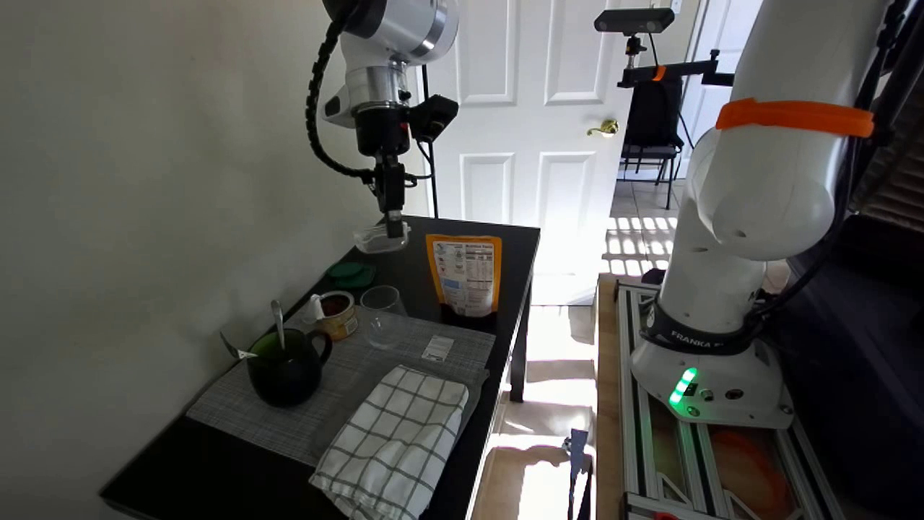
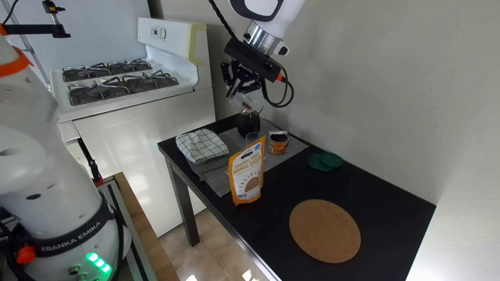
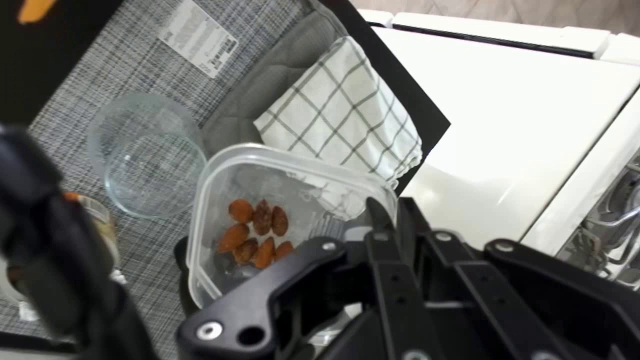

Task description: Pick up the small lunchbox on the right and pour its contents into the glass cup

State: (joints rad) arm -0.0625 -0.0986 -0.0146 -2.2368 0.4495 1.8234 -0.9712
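Note:
The small lunchbox is a clear plastic box [image 3: 260, 182] with several almonds [image 3: 255, 235] on its floor, bunched away from the fingers. It also shows in both exterior views [image 1: 382, 240] [image 2: 241, 102], held in the air above the table. My gripper [image 3: 391, 215] is shut on the box's side wall; it shows in both exterior views too [image 1: 394, 217] [image 2: 233, 89]. The clear glass cup [image 3: 150, 165] stands upright on the grey placemat, below the box and to its left in the wrist view. It shows in both exterior views [image 1: 382, 318] [image 2: 254, 137], partly behind the pouch in one.
An orange-and-white pouch [image 1: 468, 278] stands near the cup. A tin [image 1: 336, 315] and a dark mug [image 1: 285, 368] with cutlery stand by the wall. A checkered cloth [image 1: 401, 433], green lids [image 1: 350, 274] and a round brown board [image 2: 325, 231] lie on the table.

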